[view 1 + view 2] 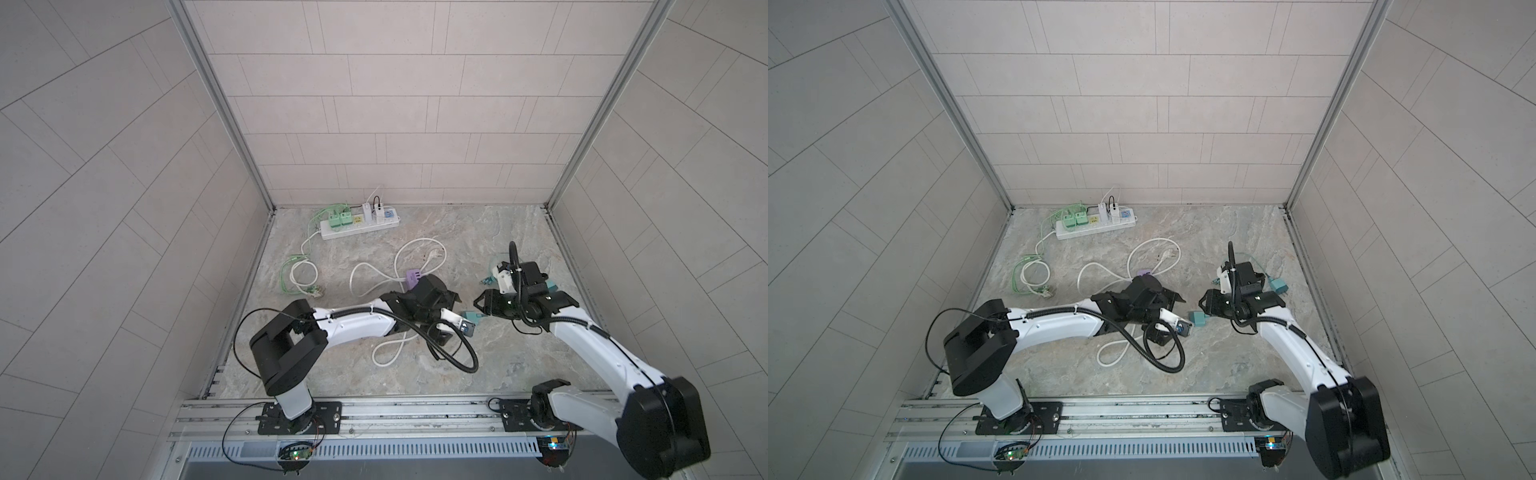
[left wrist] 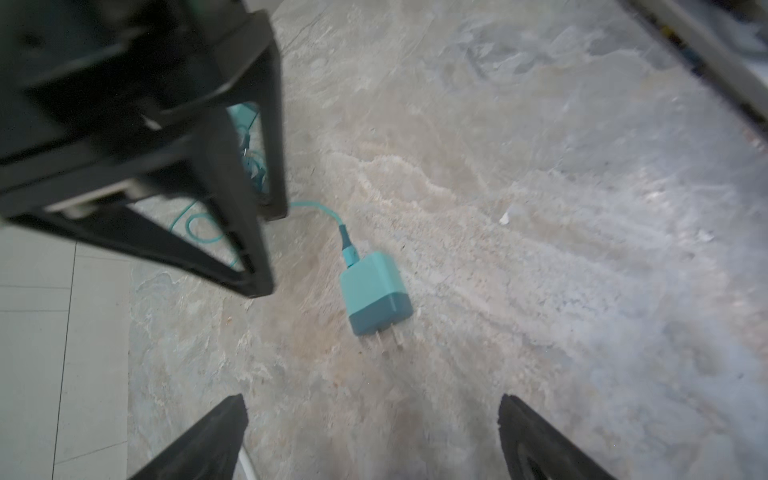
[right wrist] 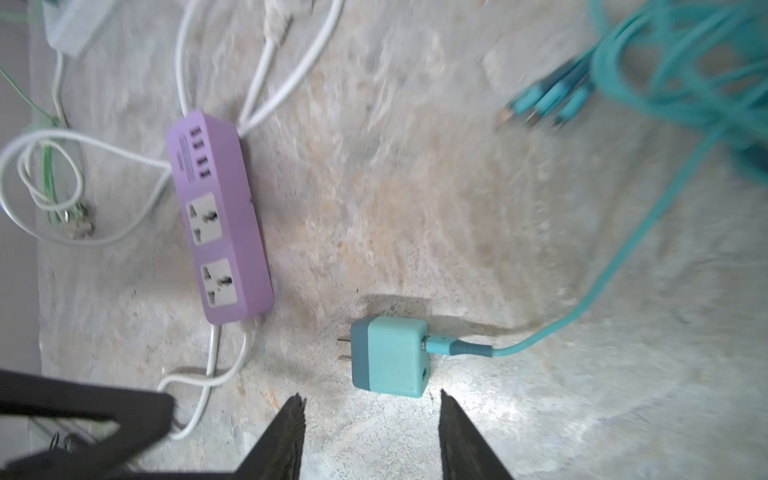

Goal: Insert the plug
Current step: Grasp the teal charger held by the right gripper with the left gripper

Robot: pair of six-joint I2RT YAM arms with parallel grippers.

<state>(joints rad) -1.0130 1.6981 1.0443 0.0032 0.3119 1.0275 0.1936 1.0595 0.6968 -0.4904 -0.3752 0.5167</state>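
Right end effector [image 3: 372,409] tips nearest: jaws apart, empty, plug [image 3: 388,355] flat on the desk [image 3: 415,187] just past them. Left end effector [image 2: 372,401] spread wide, empty, facing it. Nothing inserted yet; grasp, carry and seating all remain. Plug: two-tone teal cube, two flat prongs, teal cable [image 3: 582,316] off the back. Purple strip [image 3: 220,220] nearby, both sockets free.

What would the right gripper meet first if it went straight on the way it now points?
Most likely the teal square charger plug lying on the stone-patterned tabletop, directly ahead of the right gripper, whose jaws stand open. Height above it is unclear.
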